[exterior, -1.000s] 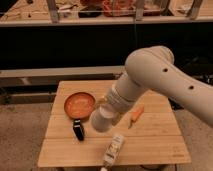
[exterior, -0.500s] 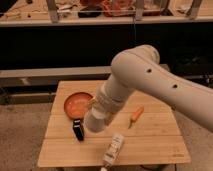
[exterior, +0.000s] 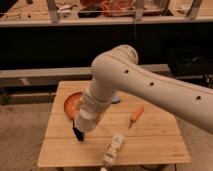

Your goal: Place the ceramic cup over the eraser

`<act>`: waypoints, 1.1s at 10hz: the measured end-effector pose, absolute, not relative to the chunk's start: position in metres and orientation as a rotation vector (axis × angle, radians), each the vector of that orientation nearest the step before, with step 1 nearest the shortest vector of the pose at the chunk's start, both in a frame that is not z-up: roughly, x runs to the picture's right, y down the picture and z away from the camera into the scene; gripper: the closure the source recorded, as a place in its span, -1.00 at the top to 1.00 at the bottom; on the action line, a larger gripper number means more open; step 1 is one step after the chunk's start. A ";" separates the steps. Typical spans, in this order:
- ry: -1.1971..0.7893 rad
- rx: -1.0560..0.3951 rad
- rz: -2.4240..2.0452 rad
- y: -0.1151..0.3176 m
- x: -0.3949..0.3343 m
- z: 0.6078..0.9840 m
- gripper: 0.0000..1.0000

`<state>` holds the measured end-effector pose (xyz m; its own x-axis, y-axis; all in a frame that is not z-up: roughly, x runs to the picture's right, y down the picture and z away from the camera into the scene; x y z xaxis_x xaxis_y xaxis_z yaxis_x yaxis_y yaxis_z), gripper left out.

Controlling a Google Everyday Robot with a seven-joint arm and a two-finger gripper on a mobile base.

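Observation:
My arm reaches down over the left half of the wooden table. My gripper is at its lower end, just below the orange pan. A cream-white cylinder at the arm's tip looks like the ceramic cup, but I cannot tell it apart from the wrist. A small black oblong block, the eraser, sticks out right under it at the front left, but well below it. The arm hides the rest.
A long white labelled bottle lies near the front edge. An orange carrot-like piece lies right of centre. A blue-grey pad peeks out behind the arm. A dark shelf unit stands behind the table.
The arm has swung left and down. The cream-white tip moved from the table's middle to high over the black block beside the pan.

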<state>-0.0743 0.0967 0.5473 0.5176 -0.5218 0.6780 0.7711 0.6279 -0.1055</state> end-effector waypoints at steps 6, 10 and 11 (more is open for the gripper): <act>-0.663 -0.453 -0.846 0.115 -0.103 0.594 -1.00; -0.662 -0.486 -0.851 0.135 -0.117 0.631 -1.00; -0.661 -0.493 -0.853 0.137 -0.119 0.637 -1.00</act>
